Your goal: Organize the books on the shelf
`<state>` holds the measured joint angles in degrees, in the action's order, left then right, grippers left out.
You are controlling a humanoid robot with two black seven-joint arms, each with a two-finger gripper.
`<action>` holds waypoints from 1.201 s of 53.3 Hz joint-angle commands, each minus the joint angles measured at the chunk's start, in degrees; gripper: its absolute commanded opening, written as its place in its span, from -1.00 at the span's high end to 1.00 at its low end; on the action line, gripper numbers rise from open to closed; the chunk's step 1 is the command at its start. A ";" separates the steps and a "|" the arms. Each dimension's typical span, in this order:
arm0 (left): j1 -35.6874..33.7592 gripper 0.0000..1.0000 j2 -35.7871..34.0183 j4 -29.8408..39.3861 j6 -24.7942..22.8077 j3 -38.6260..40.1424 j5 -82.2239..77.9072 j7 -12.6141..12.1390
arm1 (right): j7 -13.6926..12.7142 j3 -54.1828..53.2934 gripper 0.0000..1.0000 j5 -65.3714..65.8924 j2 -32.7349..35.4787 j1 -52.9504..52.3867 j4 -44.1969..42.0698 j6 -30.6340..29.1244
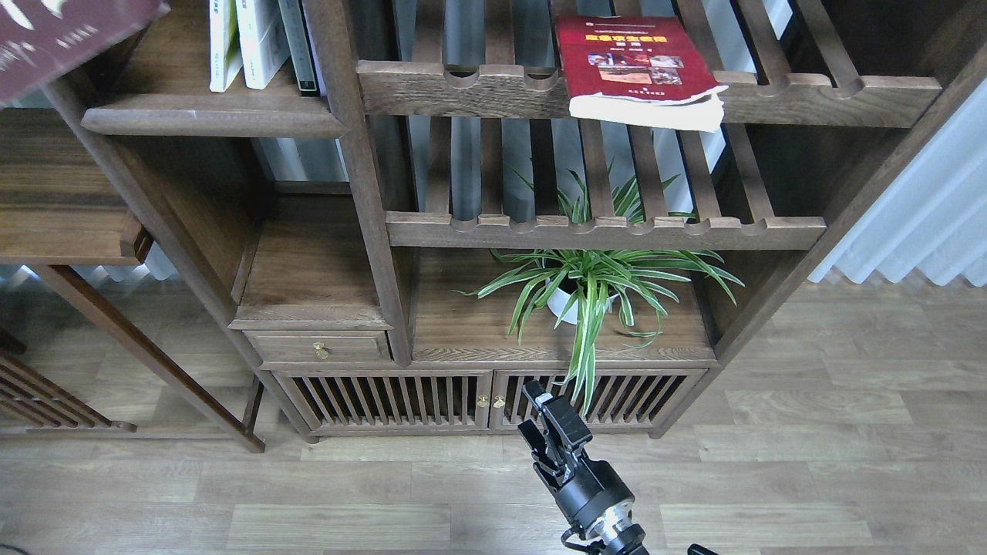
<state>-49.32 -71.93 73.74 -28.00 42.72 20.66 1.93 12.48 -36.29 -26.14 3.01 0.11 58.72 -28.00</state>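
5 books (636,69), 1 plant (594,281), 1 tool (546,422).

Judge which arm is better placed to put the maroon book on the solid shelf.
Left. The maroon book is up at the left, beside the shelf; the right gripper hangs low, empty.

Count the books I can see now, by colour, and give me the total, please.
Maroon book, cut off at the top-left corner: 1
Red book, flat on the slatted rack: 1
Pale upright books: 2
Dark upright book: 1
Total: 5

The maroon book (54,35) is cut off at the top-left corner.
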 commanded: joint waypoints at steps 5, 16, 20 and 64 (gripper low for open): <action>-0.25 0.84 3.90 -1.58 0.00 -0.09 -0.44 -2.63 | 0.00 0.26 -0.93 0.12 -0.02 -0.02 0.34 0.00; -3.41 0.84 6.19 -2.02 0.00 1.14 -2.37 -2.81 | 0.00 0.26 -0.93 0.12 -0.11 0.15 0.52 0.00; -3.85 0.84 6.19 -2.64 0.00 1.66 -3.43 -2.63 | 0.00 0.34 -0.93 0.12 -0.11 0.24 0.52 0.00; -4.03 0.87 16.38 -6.15 0.13 8.26 -14.59 1.67 | -0.09 1.22 -0.93 0.39 -2.92 -0.02 0.61 0.00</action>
<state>-53.35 -57.57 67.87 -28.00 50.26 8.49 2.82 12.48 -35.16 -25.91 1.10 0.03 59.34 -28.00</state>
